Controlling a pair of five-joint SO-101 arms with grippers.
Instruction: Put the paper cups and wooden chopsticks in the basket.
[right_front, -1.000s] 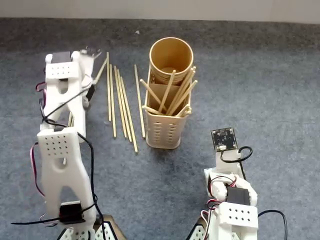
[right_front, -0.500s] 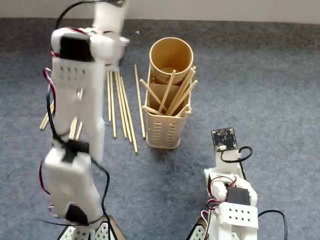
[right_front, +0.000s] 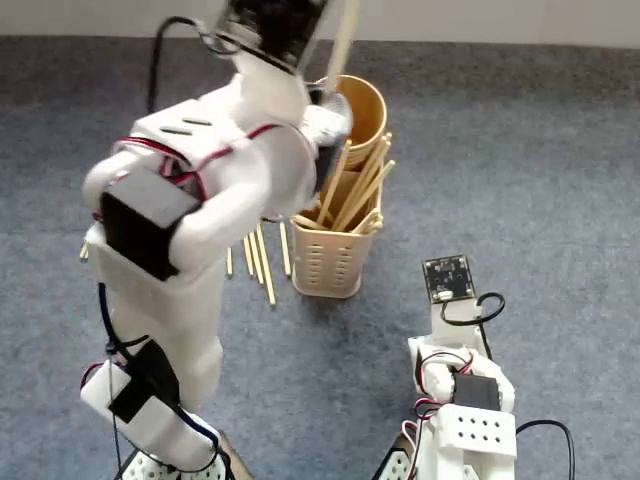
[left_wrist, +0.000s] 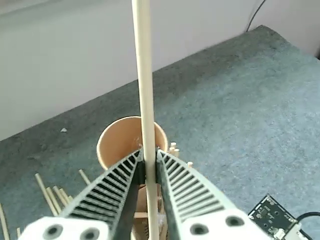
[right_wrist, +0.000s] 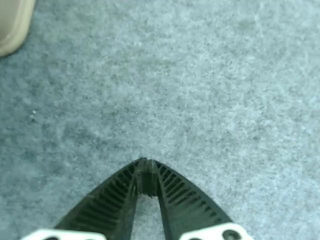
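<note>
Left fingers: the black ribbed fingers (left_wrist: 112, 185) of the left gripper (left_wrist: 148, 159) are clenched on a pale, slender wooden chopstick (left_wrist: 143, 75). The grip is low on the stick, and the long end rises above the fingers.
Held chopstick: it hangs directly above the tan perforated plastic basket (right_front: 325, 265), near upright, over the end where the cup sits.
Basket contents: a tan paper cup (right_front: 365, 100) stands in the end farther from the arms. A sheaf of chopsticks (right_front: 352, 190) leans crosswise in the nearer end.
Loose chopsticks (right_front: 262, 265): they lie on the grey carpet (right_front: 540, 180) just beside the basket, on the left arm's side, partly hidden under that arm.
Right gripper (right_wrist: 146, 172): its fingers are closed on nothing. It rests over bare carpet, well apart from the basket.
Step in hand: judged to be the drop of the held stick into the basket.
Doing it well:
- Aim the lower end into the cup, not at the gap among the leaning sticks.
- Lower until the tip is below the basket rim before letting go.
- Keep the stick steep, so it neither bridges the rim and tips out nor knocks the leaning sheaf loose.
</note>
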